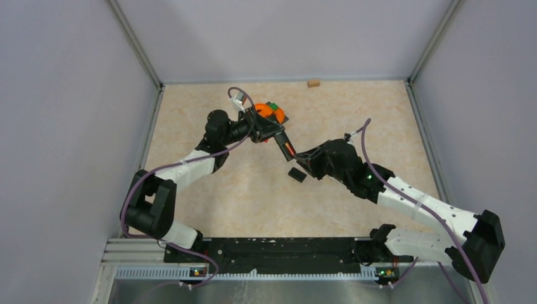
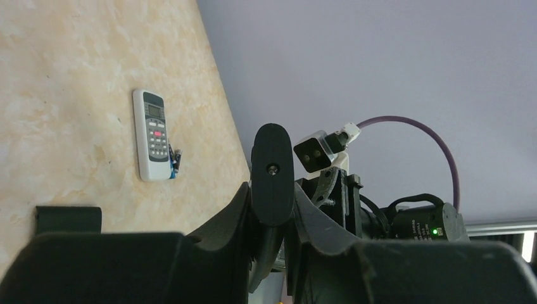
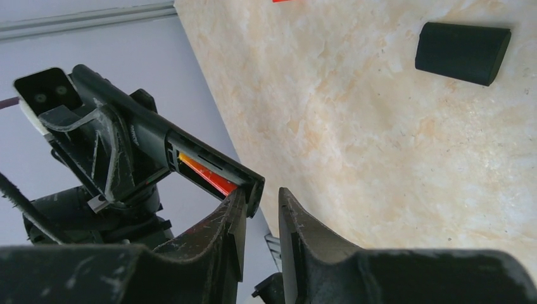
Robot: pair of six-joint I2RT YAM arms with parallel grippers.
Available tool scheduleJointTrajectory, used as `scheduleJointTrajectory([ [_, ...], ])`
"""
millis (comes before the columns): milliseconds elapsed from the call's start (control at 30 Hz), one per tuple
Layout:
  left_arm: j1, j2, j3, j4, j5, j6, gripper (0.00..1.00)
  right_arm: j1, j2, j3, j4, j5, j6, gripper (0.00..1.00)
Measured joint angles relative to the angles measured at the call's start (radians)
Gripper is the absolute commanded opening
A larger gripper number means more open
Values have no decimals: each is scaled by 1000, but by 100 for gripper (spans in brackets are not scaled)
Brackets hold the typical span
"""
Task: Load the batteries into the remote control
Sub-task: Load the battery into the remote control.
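On the left, the left gripper (image 2: 273, 206) was clamped on a slim black plastic remote control (image 2: 272, 171). It held the remote tilted above the beige marbled desk (image 3: 354, 126), bay open, with a thin orange-red cylindrical battery (image 3: 208, 175) lying inside. Just right, the right gripper (image 3: 261, 212) stood at the remote's free end, jaws narrowly parted and empty, and a flat black plastic battery cover (image 3: 462, 44) lay on the desk nearby. If the battery was not fully seated, a nudge from those fingers could spill it, and pressing the unsupported end might twist the remote in its grip.
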Motion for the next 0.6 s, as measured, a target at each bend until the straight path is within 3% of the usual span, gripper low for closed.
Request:
scheduleJointTrajectory([
  [600,2,0,29,-53,38,72,0,-20,23,43,-53,-53,-70,21],
])
